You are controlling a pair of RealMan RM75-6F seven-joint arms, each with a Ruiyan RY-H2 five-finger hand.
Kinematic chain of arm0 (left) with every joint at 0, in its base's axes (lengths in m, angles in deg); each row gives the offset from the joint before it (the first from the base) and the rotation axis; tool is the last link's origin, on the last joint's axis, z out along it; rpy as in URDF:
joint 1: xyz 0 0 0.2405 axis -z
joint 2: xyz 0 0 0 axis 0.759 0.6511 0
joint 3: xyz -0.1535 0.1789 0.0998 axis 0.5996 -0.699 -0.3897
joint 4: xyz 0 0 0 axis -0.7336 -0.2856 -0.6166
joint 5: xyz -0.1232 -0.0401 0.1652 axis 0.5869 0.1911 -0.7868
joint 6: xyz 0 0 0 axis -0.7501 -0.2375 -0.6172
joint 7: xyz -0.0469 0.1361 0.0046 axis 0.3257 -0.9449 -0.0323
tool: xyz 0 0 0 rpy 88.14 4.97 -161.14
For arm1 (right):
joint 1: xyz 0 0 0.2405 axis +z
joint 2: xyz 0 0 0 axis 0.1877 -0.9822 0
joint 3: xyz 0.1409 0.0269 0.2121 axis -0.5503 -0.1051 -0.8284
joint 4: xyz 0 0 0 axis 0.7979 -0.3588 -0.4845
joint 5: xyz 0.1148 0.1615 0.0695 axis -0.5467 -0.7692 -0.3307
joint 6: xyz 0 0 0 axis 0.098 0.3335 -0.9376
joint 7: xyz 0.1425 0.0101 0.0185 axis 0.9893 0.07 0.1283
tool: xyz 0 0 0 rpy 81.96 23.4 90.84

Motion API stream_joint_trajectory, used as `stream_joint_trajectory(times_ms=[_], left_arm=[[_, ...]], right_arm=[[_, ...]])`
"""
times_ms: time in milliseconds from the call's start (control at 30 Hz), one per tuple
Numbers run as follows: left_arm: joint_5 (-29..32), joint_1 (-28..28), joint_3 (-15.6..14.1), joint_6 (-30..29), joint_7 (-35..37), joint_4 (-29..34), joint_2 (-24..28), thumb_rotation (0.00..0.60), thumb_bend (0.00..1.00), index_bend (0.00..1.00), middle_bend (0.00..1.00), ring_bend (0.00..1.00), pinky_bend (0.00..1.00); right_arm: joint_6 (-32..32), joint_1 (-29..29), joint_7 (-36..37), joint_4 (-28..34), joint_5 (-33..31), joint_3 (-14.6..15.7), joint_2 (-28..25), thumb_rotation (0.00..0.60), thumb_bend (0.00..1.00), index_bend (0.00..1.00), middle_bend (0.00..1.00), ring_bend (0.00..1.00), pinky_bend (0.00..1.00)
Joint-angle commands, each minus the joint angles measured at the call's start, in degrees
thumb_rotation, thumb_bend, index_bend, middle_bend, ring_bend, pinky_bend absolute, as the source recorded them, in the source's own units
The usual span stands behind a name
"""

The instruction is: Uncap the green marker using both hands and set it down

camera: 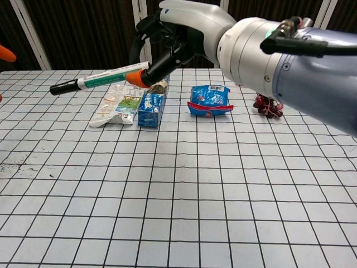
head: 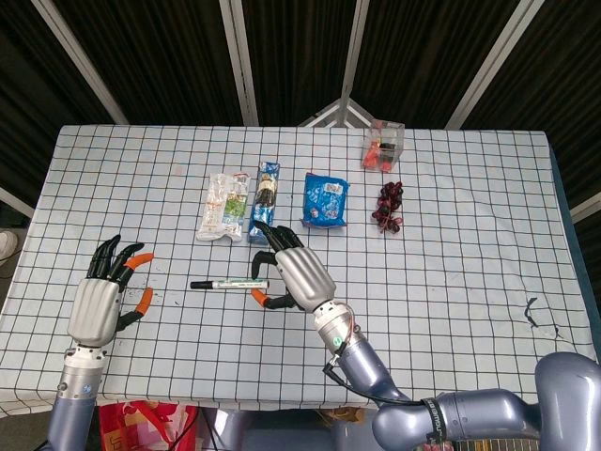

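Observation:
My right hand (head: 291,277) (camera: 178,33) holds the green marker (head: 228,283) (camera: 97,79) by its rear end, pinched between thumb and fingers. The marker is raised above the table and points left, its black cap (camera: 62,87) at the far tip. My left hand (head: 105,293) is open with fingers spread, left of the cap and apart from it. In the chest view only an orange fingertip (camera: 5,53) of the left hand shows at the left edge.
Behind the marker lie a clear snack packet (head: 223,205), a blue bar packet (head: 264,202) and a blue pouch (head: 325,199). Dark grapes (head: 388,208) and a clear box (head: 383,144) sit at the back right. A checked cloth (camera: 178,195) covers the table.

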Motion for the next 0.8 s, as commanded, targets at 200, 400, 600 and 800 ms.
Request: stream_joint_trajectory(times_ms=[200, 400, 600, 800], left_arm=[[-0.8, 1.6, -0.2, 0.3, 1.0, -2.2, -3.5, 0.600, 0.53, 0.31, 0.19, 0.00, 0.07], [-1.4, 2.5, 0.0, -0.1, 1.1, -3.2, -5.3, 0.600, 0.53, 0.36, 0.21, 0.00, 0.07], [-1.6, 3.3, 0.2, -0.2, 0.9, -3.9, -6.9, 0.600, 0.53, 0.38, 0.21, 0.00, 0.07], [-1.8, 4.3, 0.7, -0.3, 1.5, -4.8, -8.5, 0.600, 0.53, 0.38, 0.22, 0.00, 0.07]], right_arm=[[-1.6, 1.0, -0.8, 0.6, -1.4, -0.3, 0.5, 0.600, 0.44, 0.87, 0.05, 0.10, 0.05], [-1.9, 1.2, -0.5, 1.0, -1.9, -0.2, 0.2, 0.600, 0.45, 0.87, 0.05, 0.10, 0.05], [-1.8, 1.2, 0.5, 1.1, -1.7, 0.3, -0.2, 0.600, 0.45, 0.87, 0.05, 0.10, 0.05], [-1.8, 1.1, 1.2, 1.4, -1.4, 0.7, -0.7, 0.600, 0.45, 0.87, 0.05, 0.10, 0.05]])
